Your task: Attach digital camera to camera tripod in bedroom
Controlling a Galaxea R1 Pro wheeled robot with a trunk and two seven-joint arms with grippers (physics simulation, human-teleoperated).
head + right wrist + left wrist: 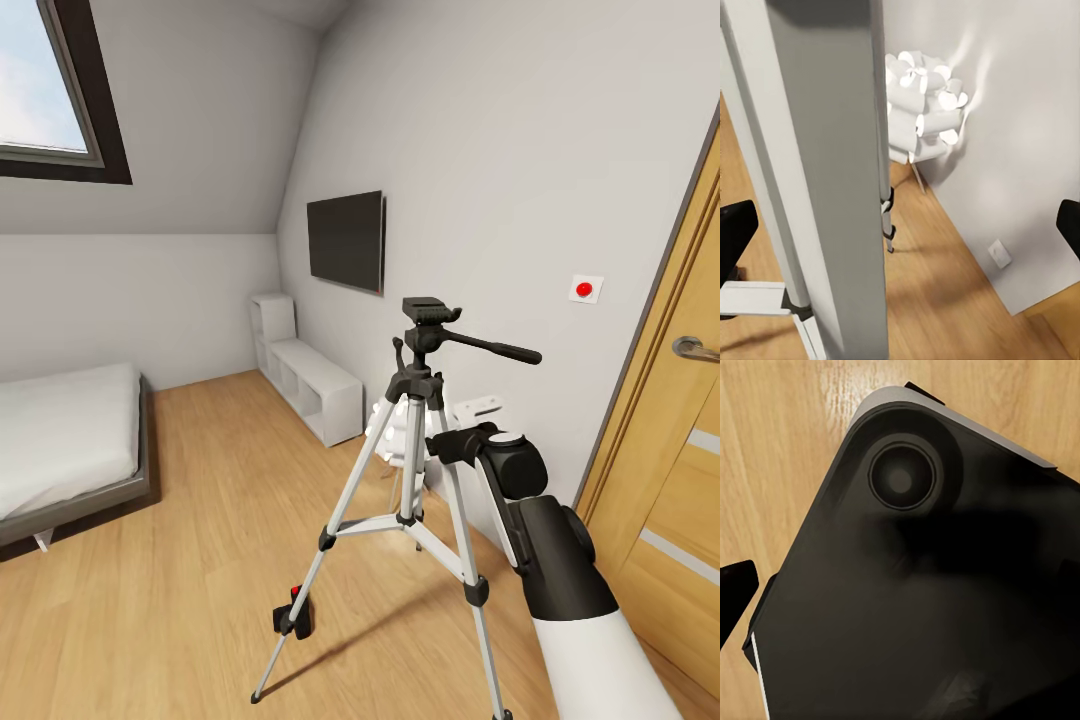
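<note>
Standing in the bedroom [200,180], we faced a sloped white ceiling with a dark-framed skylight [60,90], a low grey bed [70,450] cut off at the left edge, and a wooden door [670,480] cut off at the right. White cube shelves [310,385] ran along the far wall beneath a dark wall screen [346,240]; we could make out nothing in their compartments from here.

The camera tripod [412,470] stood upright on the wood floor [180,560] just ahead of us, its pan head bare on top, handle pointing right. One foot ran off the lower edge. A white petal-shaped lamp [919,105] stood behind it by the wall, mostly hidden in the head view.

The digital camera [293,612] lay on the floor beside the tripod's near left leg, partly hidden behind that leg, red button showing.

Our right gripper [900,232] had its fingers spread wide either side of a tripod leg, touching nothing, gripping nothing. The left wrist view looked down on a dark rounded body over the floor, with one dark fingertip [735,592] at the edge; whether that pincer was open or closed, we could not tell.
</note>
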